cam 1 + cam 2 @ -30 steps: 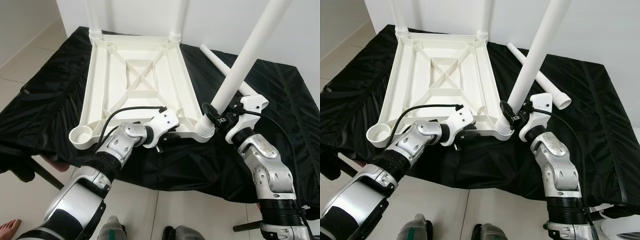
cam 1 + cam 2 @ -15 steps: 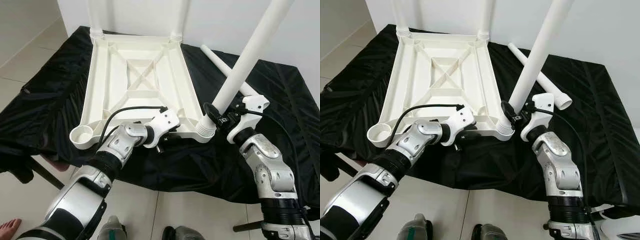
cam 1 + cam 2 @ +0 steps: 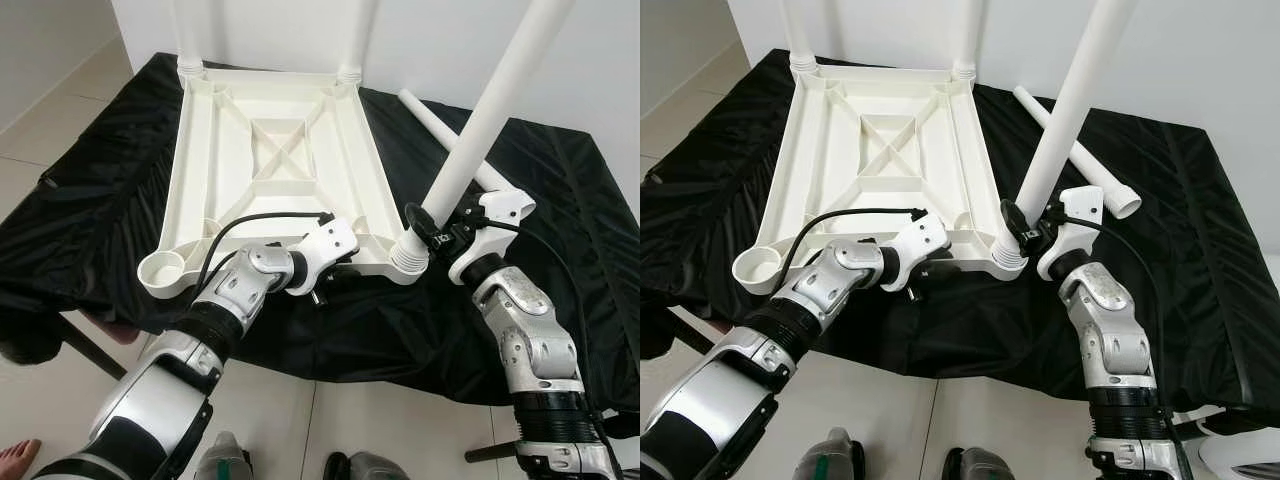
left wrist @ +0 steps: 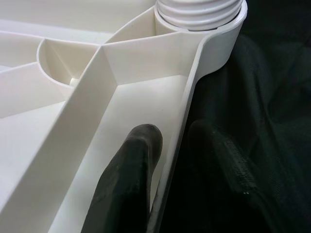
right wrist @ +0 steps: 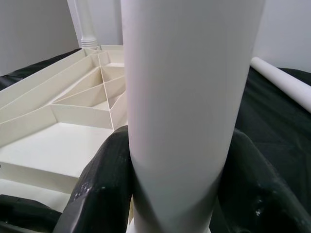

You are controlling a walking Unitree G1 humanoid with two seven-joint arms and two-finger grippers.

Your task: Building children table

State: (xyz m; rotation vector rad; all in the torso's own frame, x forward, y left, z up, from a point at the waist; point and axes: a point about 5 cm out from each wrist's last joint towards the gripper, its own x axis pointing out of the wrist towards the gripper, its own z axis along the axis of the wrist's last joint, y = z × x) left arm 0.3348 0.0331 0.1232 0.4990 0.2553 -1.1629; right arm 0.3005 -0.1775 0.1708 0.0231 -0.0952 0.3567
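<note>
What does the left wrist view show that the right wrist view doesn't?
Left wrist view alone: the left end effector pinching the tabletop's near rim, one finger inside and one outside against the black cloth, and the threaded leg base seated in the corner socket. Right wrist view alone: the right end effector clamped around the leg, and a spare leg lying on the cloth. Both: the upturned tabletop's ribs.

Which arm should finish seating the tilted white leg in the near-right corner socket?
Right, probably. The right gripper is already shut around the tilted white plastic table leg just above its threaded base. The left gripper is busy clamping the near rim of the upturned white plastic tabletop, steadying it.
</note>
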